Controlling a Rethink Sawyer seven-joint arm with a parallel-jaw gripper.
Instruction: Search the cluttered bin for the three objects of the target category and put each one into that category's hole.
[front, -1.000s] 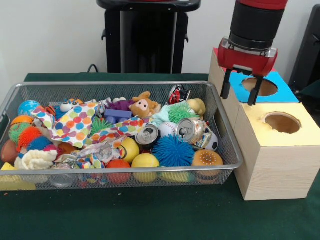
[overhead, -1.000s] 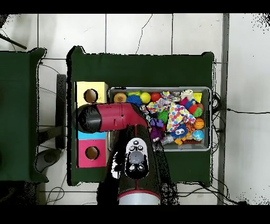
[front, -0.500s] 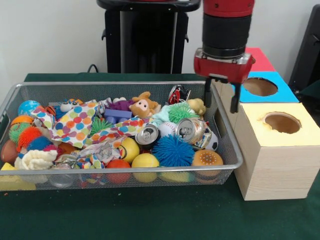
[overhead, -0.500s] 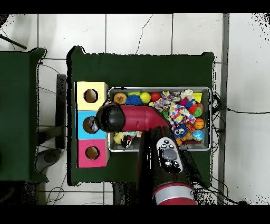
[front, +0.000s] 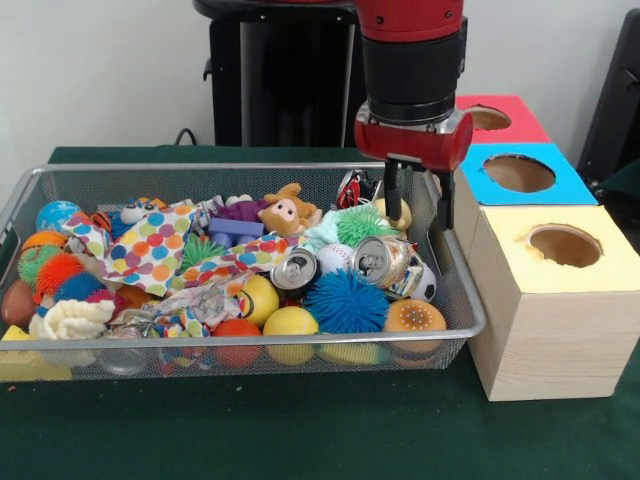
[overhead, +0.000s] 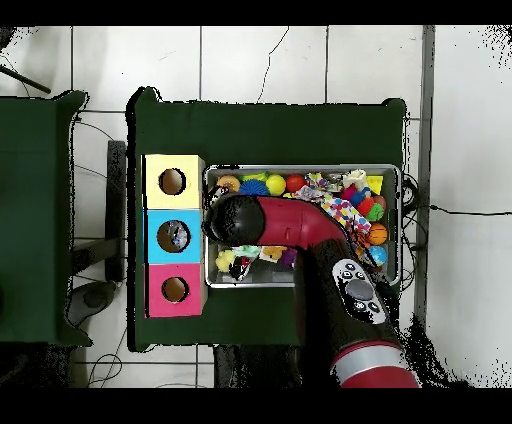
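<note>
**A:** Item one: gripper (front: 415, 203). Position and state?

**B:** It hangs over the bin (front: 460, 300) at the end nearest the boxes, fingers spread and empty, tips just above the clutter. Under and around them: a green spiky ball (front: 362, 226), a pale plush toy (front: 397, 212), a crushed can (front: 383, 260).

**A:** Item two: target holes.

**B:** Three boxes in a row beside that end of the bin: yellow box (front: 560, 290), blue box (front: 515, 175), red box (front: 495, 118), one round hole in each top. The overhead view shows something lying inside the blue box's hole; what it is cannot be told.

**A:** Item three: target objects.

**B:** The category is not shown. Two crushed cans lie near the bin's box-side end, the second can (front: 295, 270) towards the middle; balls crowd the front edge.

**A:** Handling note for the pick?

**B:** Likely best to descend straight, straddling one item only, fingers clear of the mesh wall. A dented can would probably slip; gripping across its flatter sides looks safer. Lift clear of the rim before crossing to the box.
</note>
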